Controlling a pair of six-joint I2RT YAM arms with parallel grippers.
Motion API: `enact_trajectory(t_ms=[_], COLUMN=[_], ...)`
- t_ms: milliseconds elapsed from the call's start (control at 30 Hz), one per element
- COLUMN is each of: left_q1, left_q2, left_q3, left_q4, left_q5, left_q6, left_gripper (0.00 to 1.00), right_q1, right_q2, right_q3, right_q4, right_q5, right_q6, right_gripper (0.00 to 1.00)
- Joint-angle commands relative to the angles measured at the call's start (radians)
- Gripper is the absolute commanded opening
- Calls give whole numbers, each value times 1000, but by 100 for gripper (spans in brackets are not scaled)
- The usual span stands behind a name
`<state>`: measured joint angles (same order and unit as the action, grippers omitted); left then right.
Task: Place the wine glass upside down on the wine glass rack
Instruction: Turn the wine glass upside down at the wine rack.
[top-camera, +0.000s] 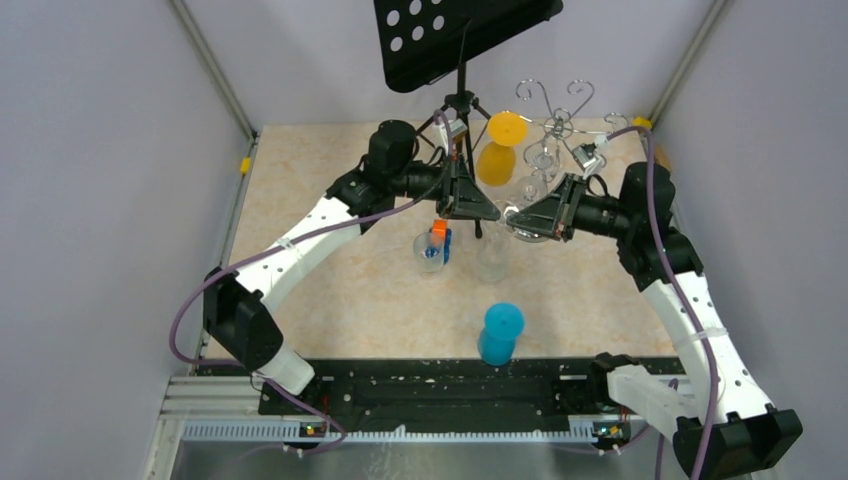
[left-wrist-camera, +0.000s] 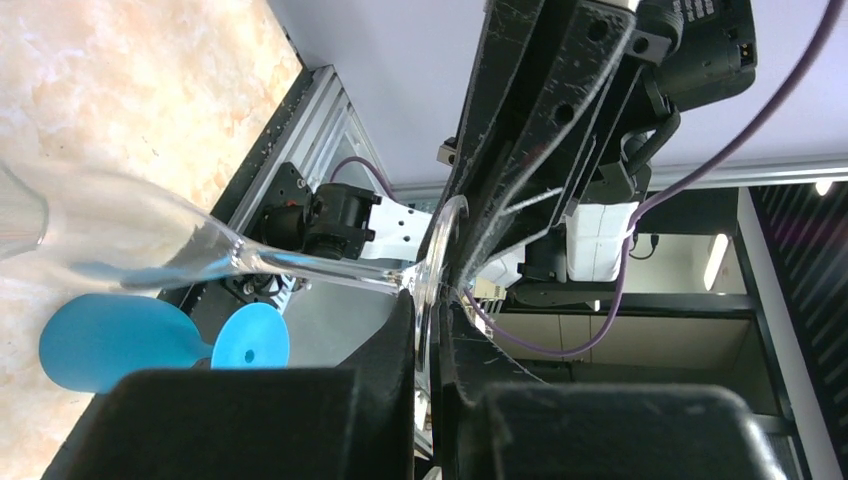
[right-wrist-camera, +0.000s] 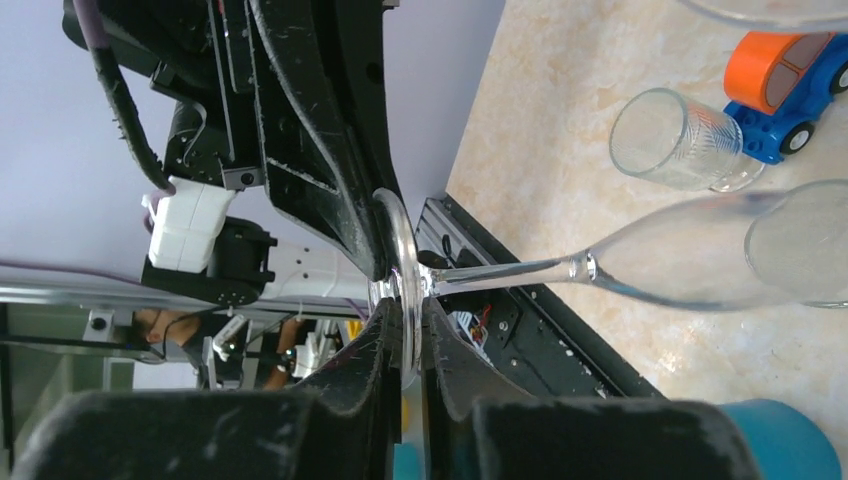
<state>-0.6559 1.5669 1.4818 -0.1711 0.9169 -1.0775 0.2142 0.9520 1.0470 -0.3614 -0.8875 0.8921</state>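
Note:
The clear wine glass (top-camera: 494, 252) hangs over the table's middle, tilted, with its foot up and its bowl down. Both grippers pinch that foot from opposite sides. My left gripper (left-wrist-camera: 432, 300) is shut on the foot's rim, and the stem (left-wrist-camera: 320, 265) runs left to the bowl (left-wrist-camera: 100, 230). My right gripper (right-wrist-camera: 405, 310) is shut on the same foot, with the stem (right-wrist-camera: 500, 272) leading right to the bowl (right-wrist-camera: 700, 250). The chrome wine glass rack (top-camera: 556, 108) stands behind, at the back right.
An orange glass (top-camera: 500, 150) and clear glasses (top-camera: 545, 158) hang on the rack. A black music stand (top-camera: 460, 40) rises at the back. On the table sit a small tumbler (right-wrist-camera: 680, 140), a toy car (right-wrist-camera: 790, 80) and a blue plastic glass (top-camera: 500, 333).

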Motion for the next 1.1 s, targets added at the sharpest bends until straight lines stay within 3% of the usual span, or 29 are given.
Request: enact_trajectory(t_ms=[0, 133, 367, 500, 733, 867, 1067], left_q1=[-6, -7, -4, -4, -4, -4, -4], left_q2=[4, 5, -4, -10, -18, -15, -4], left_q3=[57, 55, 50, 48, 54, 85, 193], left_q4=[83, 84, 81, 74, 23, -72, -340], left_q5=[25, 28, 33, 29, 7, -11, -101], left_q6=[-13, -10, 10, 24, 73, 148, 366], left_gripper=[0, 3, 51, 69, 88, 91, 94], right_q1=[-8, -8, -10, -14, -26, -38, -57], right_q2=[-1, 2, 17, 21, 13, 9, 2], right_q3=[-6, -1, 54, 64, 68, 77, 100], right_q4=[64, 51, -43, -53, -62, -88, -136], right_q5=[-30, -26, -4, -4, -2, -1, 9], right_q6=[16, 1, -84, -94, -99, -114, -145], right_gripper=[0, 0, 0, 0, 0, 0, 0])
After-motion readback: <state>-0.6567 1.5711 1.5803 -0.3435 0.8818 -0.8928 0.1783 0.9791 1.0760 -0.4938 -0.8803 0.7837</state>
